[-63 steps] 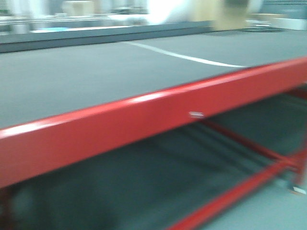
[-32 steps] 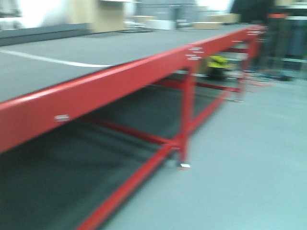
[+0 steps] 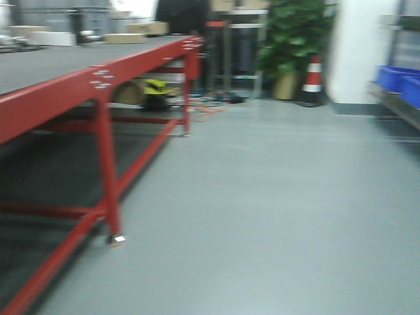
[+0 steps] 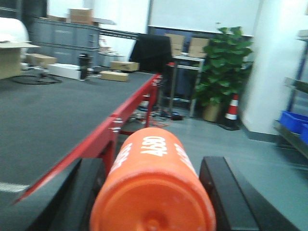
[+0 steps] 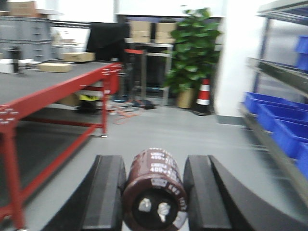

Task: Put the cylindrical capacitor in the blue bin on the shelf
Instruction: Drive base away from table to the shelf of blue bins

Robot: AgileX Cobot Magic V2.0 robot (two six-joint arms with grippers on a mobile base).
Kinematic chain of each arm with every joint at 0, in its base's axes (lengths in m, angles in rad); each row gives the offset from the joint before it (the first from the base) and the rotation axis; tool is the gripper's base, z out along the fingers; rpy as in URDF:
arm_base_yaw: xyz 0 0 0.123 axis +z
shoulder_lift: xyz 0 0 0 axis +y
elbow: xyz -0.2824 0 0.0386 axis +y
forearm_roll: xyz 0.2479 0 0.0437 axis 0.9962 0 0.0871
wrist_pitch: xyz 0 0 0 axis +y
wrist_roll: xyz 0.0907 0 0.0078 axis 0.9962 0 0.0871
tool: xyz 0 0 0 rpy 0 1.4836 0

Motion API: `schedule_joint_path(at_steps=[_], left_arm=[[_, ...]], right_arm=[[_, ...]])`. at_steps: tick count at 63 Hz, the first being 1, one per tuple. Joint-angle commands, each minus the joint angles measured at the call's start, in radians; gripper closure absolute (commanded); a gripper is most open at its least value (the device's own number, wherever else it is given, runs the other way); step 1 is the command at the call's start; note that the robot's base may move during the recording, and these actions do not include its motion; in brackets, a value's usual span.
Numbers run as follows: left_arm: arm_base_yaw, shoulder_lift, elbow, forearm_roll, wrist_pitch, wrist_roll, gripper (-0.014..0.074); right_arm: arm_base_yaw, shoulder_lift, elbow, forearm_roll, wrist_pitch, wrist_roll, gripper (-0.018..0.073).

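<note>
A dark brown cylindrical capacitor with two metal terminals on its near end lies between the black fingers of my right gripper, which is shut on it. My left gripper is shut on an orange cylinder printed with white numbers. The steel shelf runs along the right, with blue bins on its lower level. In the front view a blue bin shows at the far right edge on the shelf. Both grippers hang over grey floor, well short of the shelf.
A long red-framed table with a grey top runs along the left, with cardboard boxes on it. A potted plant and a striped traffic cone stand by the far white wall. Cables and a yellow item lie under the table's far end.
The front view has swung to the right, from close on the red table's edge to the open floor. The plant, the cone and the blue bins have come into sight.
</note>
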Motion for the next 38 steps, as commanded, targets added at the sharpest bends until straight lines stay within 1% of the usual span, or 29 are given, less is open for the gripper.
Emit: schedule_joint_path(at_steps=[1,38], left_arm=[[0.006,-0.005,-0.001,0.000,-0.027,0.001,0.0708],[0.006,-0.005,-0.001,0.000,-0.027,0.001,0.0708]], right_arm=[[-0.004,-0.002,0.000,-0.013,-0.030,0.000,0.0725],[-0.004,-0.002,0.000,-0.013,-0.030,0.000,0.0725]])
